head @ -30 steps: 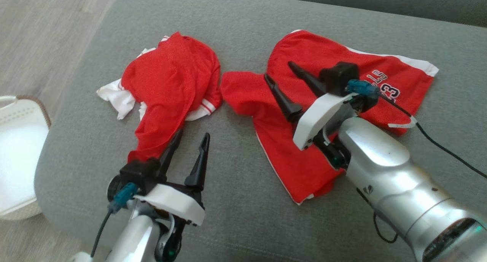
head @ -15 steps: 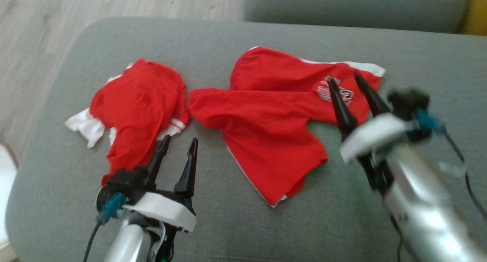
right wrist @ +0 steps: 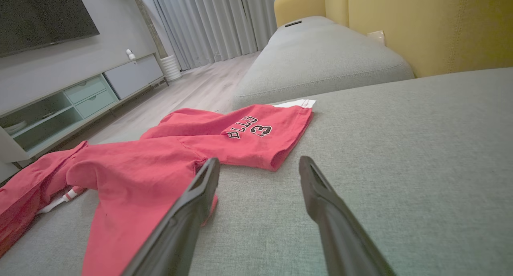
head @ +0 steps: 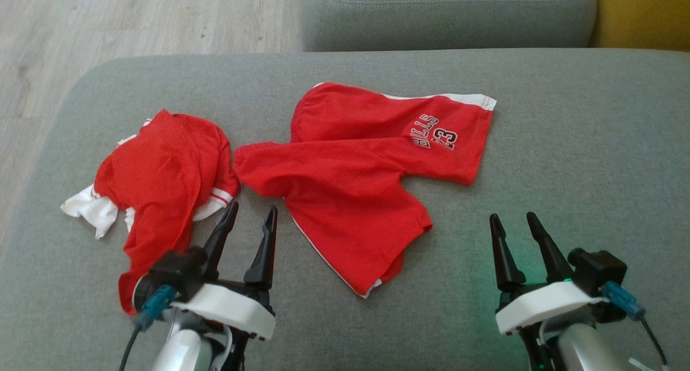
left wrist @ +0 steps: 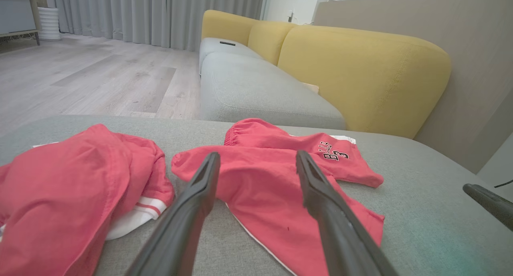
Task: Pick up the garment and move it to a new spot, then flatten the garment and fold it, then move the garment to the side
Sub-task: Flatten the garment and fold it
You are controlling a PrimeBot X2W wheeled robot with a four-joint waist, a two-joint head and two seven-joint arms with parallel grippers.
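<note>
Red shorts [head: 356, 171] with white trim and a black number print lie spread but rumpled on the grey cushion [head: 566, 144], also seen as red shorts [left wrist: 276, 175] and red shorts [right wrist: 168, 159] in the wrist views. A second red and white garment [head: 156, 182] lies crumpled to their left, also seen as a garment [left wrist: 68, 187]. My left gripper [head: 252, 215] is open near the front edge, between the two garments, holding nothing. My right gripper [head: 512, 219] is open at the lower right, over bare cushion to the right of the shorts.
Beyond the cushion runs another grey seat [head: 447, 15] with a yellow backrest [left wrist: 360, 71]. Wooden floor [head: 108, 20] lies to the left. A TV cabinet [right wrist: 80, 95] stands across the room. Bare cushion stretches to the right of the shorts.
My right gripper has pulled back off the shorts to the lower right and hangs open. The head camera has swung, shifting the whole picture. The shorts lie as before, print uncovered.
</note>
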